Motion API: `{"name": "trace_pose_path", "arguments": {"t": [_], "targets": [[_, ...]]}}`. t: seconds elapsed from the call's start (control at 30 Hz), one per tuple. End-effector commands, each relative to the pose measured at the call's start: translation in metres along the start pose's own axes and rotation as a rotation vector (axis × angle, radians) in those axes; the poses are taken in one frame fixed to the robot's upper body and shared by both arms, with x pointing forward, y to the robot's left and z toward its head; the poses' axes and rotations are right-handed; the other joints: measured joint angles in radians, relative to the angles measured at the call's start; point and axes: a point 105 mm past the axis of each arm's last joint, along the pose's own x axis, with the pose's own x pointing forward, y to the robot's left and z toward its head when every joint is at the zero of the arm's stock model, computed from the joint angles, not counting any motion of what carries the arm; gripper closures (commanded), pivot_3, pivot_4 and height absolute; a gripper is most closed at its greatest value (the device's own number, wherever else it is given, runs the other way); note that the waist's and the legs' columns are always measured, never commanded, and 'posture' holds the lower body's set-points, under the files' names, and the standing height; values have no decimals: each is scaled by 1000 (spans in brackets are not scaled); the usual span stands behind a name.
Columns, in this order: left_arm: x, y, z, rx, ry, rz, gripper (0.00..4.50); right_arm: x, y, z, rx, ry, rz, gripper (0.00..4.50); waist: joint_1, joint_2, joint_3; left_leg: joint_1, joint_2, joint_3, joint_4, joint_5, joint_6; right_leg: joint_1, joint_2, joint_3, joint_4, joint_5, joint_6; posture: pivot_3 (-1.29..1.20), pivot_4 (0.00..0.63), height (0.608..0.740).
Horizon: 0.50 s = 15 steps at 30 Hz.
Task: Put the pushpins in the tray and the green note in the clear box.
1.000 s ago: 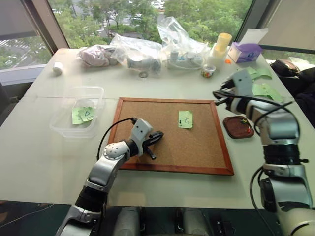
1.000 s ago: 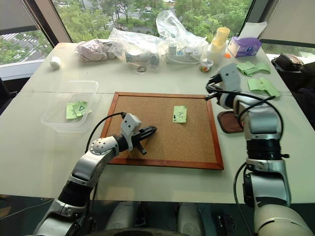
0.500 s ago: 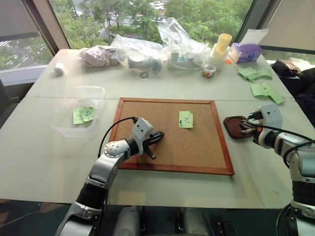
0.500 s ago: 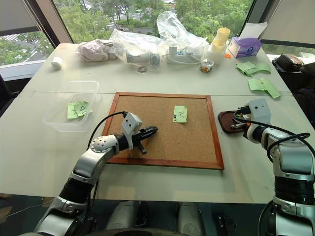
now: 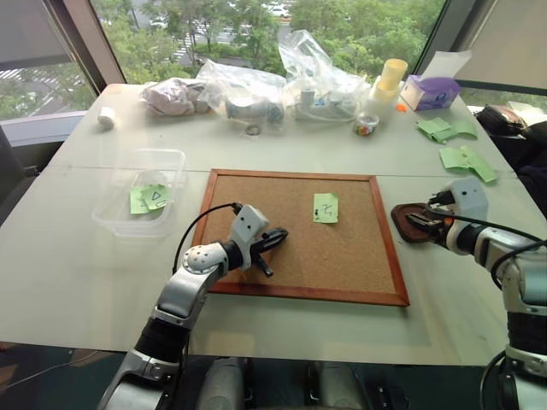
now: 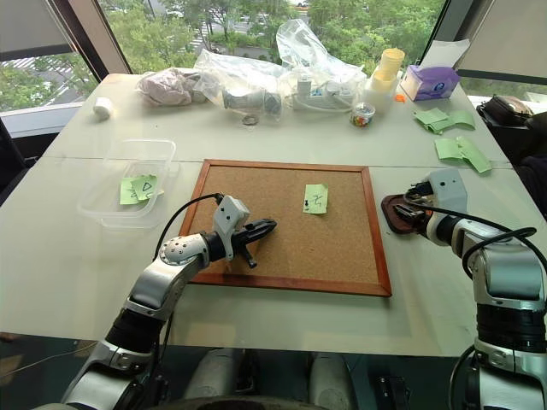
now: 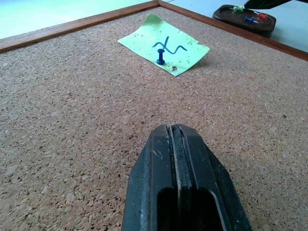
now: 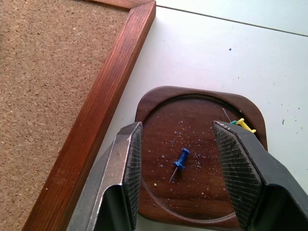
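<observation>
The green note (image 5: 325, 207) with its dark squiggle lies on the corkboard (image 5: 291, 205), held by a blue pushpin (image 7: 160, 58). My left gripper (image 5: 275, 238) rests shut and empty on the cork, left of the note. Off the board's right edge sits the dark tray (image 8: 159, 96). My right gripper (image 8: 178, 130) hovers just over it, open, one finger to each side. A blue pushpin (image 8: 180, 160) lies loose in the tray, and a yellow and green one (image 8: 243, 124) near its rim. At the left stands the clear box (image 5: 128, 218), with a triangle-marked note (image 5: 151, 198) inside.
Along the far edge are crumpled plastic bags (image 5: 316, 73), a yellow cup (image 5: 390, 77), a purple box (image 5: 432, 90) and a small jar (image 5: 366, 125). Loose green sheets (image 5: 457, 145) lie at the far right. A white roll (image 5: 106, 118) sits far left.
My right arm came down from above the board's right edge to the tray, and its jaws now stand apart. The left arm has not moved.
</observation>
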Motion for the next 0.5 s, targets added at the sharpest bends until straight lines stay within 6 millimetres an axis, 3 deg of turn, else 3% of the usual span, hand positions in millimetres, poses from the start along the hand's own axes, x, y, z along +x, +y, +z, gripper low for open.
{"name": "trace_pose_path", "arguments": {"t": [0.03,0.1,0.17,0.37,0.5], "targets": [[0,-5,-14,-21,45,-13,4500,-5,-6,15,-32,-51,-20,2165,0,0,0,0,0,0,0,0,0,0,0,0,0,0,0,0,150,740],[1,-5,-13,-19,44,-14,4500,-5,-8,17,-28,-63,-32,2165,0,0,0,0,0,0,0,0,0,0,0,0,0,0,0,0,150,740],[1,-5,-13,-18,44,-15,4500,-5,5,32,-22,-123,36,2165,-1,0,0,0,0,0,0,0,0,0,0,0,0,0,0,0,150,740],[1,-5,-13,-18,46,-19,4500,1,74,57,-112,-201,309,2165,-2,0,0,0,0,0,0,0,0,0,0,0,0,0,0,0,150,740],[1,-5,-12,-14,48,-20,4500,17,127,69,-157,-224,468,2165,-1,0,0,0,0,0,0,0,0,0,0,0,0,0,0,0,150,740]]}}
